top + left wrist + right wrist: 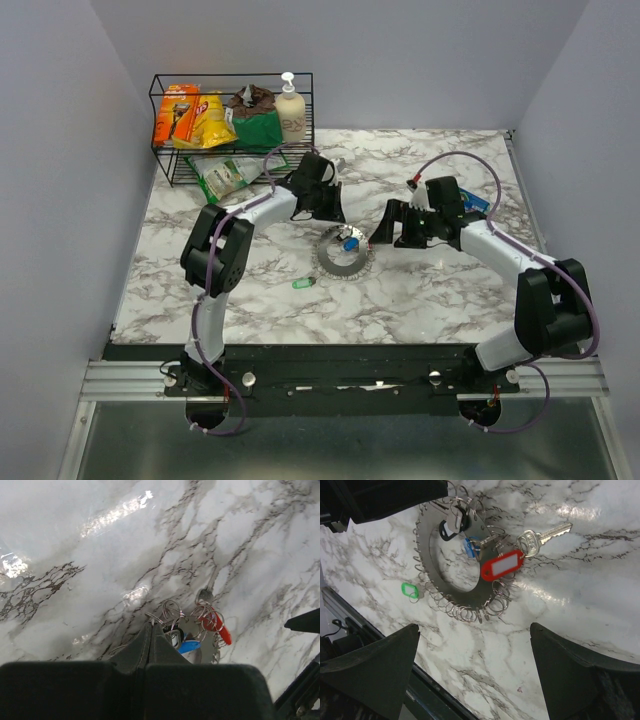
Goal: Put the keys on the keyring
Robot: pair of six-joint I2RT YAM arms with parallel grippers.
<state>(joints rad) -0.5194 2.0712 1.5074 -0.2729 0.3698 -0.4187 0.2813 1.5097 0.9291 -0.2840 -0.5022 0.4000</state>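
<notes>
The keyring [341, 258] is a flat grey ring fringed with small wire loops, lying mid-table; it also shows in the right wrist view [424, 565]. A red-tagged key [502, 565] with its silver blade [543, 536] lies at its rim. Blue [468, 547] and black [451, 527] tags sit inside it. A green-tagged key [305, 283] lies apart on the marble [409, 590]. My left gripper [334, 222] is shut at the keyring's far edge, its tips [151, 626] pinching a wire loop. My right gripper [474, 629] is open and empty, above the table beside the keyring [384, 233].
A black wire basket [160, 120] with snack packets and a soap bottle [291, 112] stands at the back left. A green packet [222, 175] lies in front of it. A blue item [472, 201] lies behind my right arm.
</notes>
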